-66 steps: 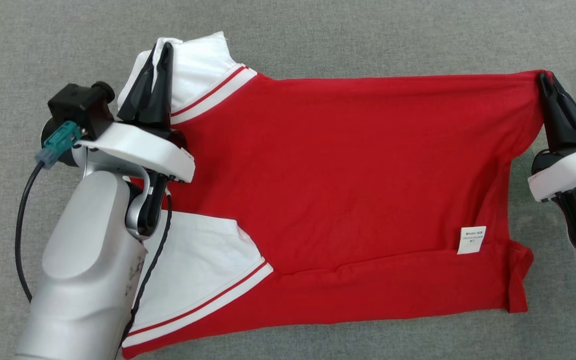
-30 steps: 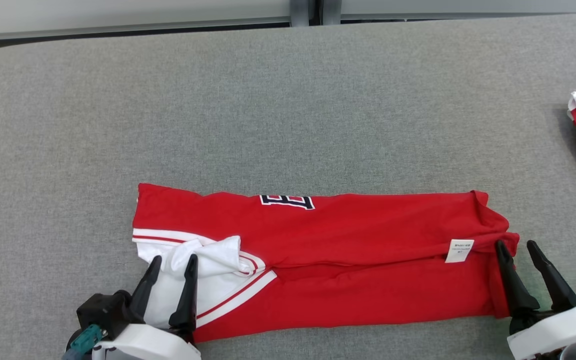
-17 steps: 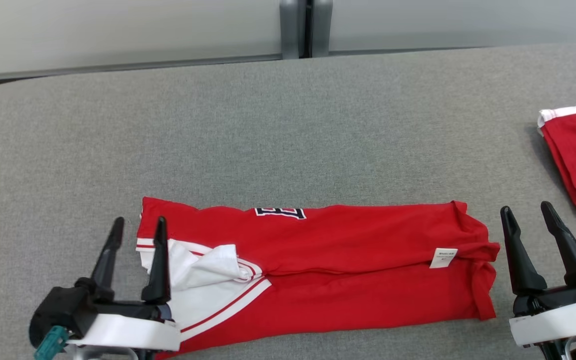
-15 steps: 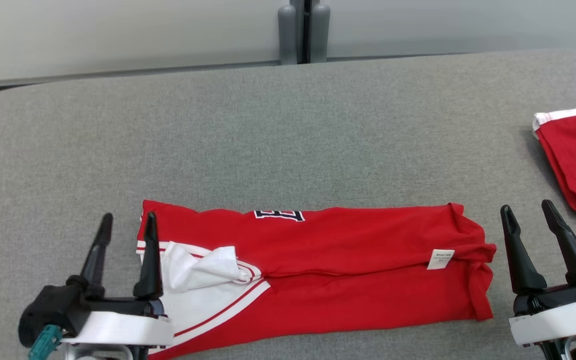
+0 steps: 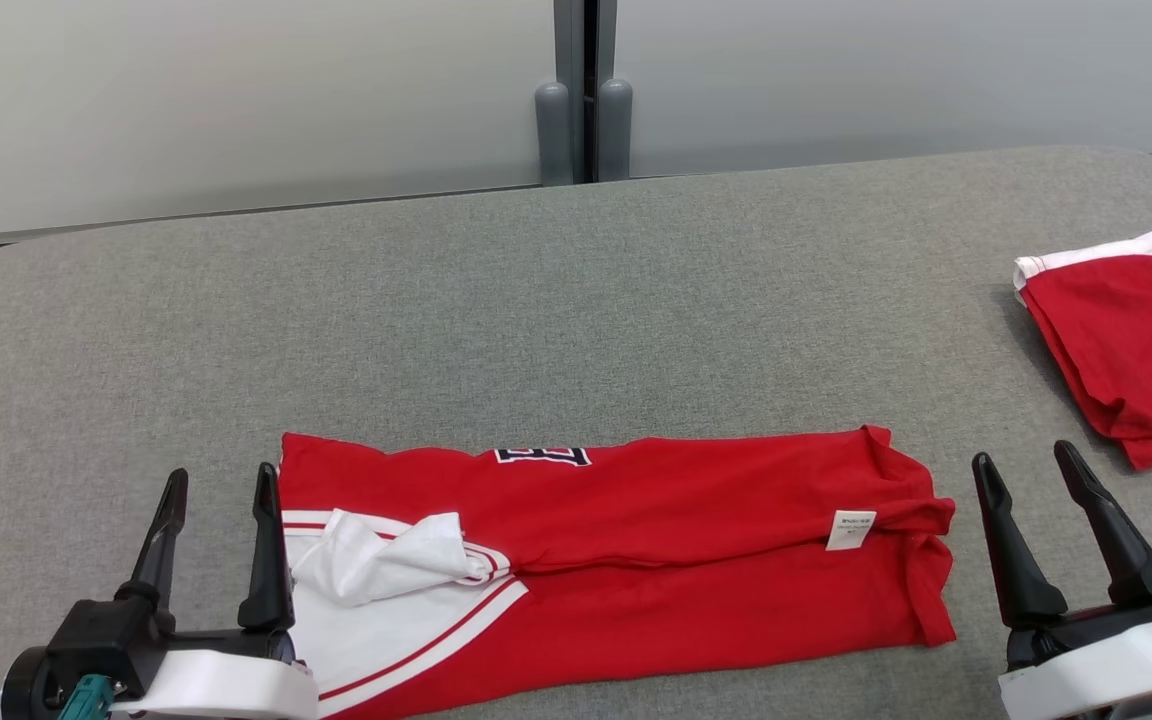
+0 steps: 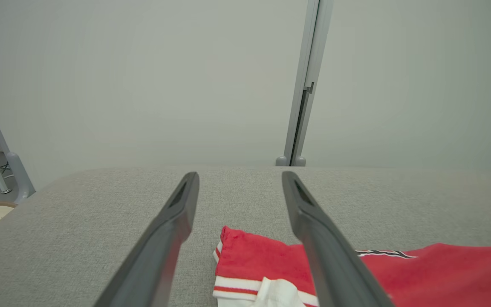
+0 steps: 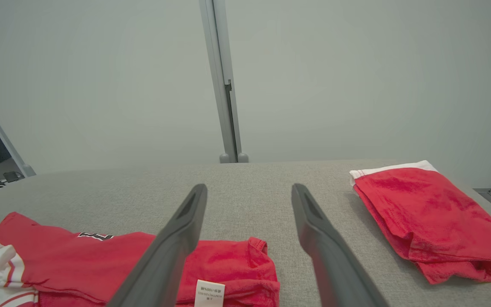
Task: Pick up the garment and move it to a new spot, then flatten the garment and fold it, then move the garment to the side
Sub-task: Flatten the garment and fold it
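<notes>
L side: left tool point(image 5: 220, 472) at the near-left of the bench point(image 5: 536, 300), fingers spread wide, nothing between them. Its right finger sits just beside the left edge of the garment point(image 5: 676, 545); can't tell if touching. Garment lies flat on bench, near-centre, folded into a long red band running left-right. Its white sleeve point(image 5: 376, 560) is crumpled at the left end, and a white label point(image 5: 850, 530) sits near the right end. The right tool point(image 5: 1023, 453) is just past the garment's right end, apart from it, fingers also wide apart & empty. Far right: second red garment point(image 5: 1126, 350), folded, well apart from the first.
</notes>
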Robot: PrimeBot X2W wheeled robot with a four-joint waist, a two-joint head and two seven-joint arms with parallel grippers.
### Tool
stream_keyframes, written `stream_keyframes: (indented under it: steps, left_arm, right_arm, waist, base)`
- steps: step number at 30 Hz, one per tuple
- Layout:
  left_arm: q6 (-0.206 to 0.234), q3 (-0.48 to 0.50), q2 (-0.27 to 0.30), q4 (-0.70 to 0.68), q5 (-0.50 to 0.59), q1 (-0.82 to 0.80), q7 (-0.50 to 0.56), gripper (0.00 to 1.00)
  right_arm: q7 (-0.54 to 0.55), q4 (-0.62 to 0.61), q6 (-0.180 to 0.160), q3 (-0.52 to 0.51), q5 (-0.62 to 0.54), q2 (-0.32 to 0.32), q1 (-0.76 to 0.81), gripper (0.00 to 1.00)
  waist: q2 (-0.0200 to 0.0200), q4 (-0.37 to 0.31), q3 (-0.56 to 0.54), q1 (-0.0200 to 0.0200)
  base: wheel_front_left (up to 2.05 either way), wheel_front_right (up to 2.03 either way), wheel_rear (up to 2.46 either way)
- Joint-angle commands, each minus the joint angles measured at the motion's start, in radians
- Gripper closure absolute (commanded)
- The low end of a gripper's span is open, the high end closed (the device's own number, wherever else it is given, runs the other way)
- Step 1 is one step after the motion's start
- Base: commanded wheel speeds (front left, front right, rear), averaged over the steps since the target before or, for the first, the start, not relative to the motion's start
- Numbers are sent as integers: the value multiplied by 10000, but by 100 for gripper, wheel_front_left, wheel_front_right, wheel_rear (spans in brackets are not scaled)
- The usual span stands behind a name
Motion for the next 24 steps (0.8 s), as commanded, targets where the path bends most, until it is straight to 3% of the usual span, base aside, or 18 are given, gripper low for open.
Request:
stream_keyframes:
  steps: [1,13,24]
  left_arm:
    - [66,30,78,41,-28,42,46,0]
    - [131,-108,93,39,-42,-99,141,0]
    - [-5,-411,29,-105,69,-928,184,0]
  right_arm:
    - [25,-4,-5,-22,-54,-27,67,0]
    - [77,95,-5,-156,-79,-21,16,0]
    - [-96,2222,-5,-17,360,-524,-584,0]
  waist:
    - [-1,-5,-8,0]
    - [-1,49,46,0]
    - [-1,447,991,0]
  base:
    - [0,0,0]
    - [0,0,0]
    - [0,0,0]
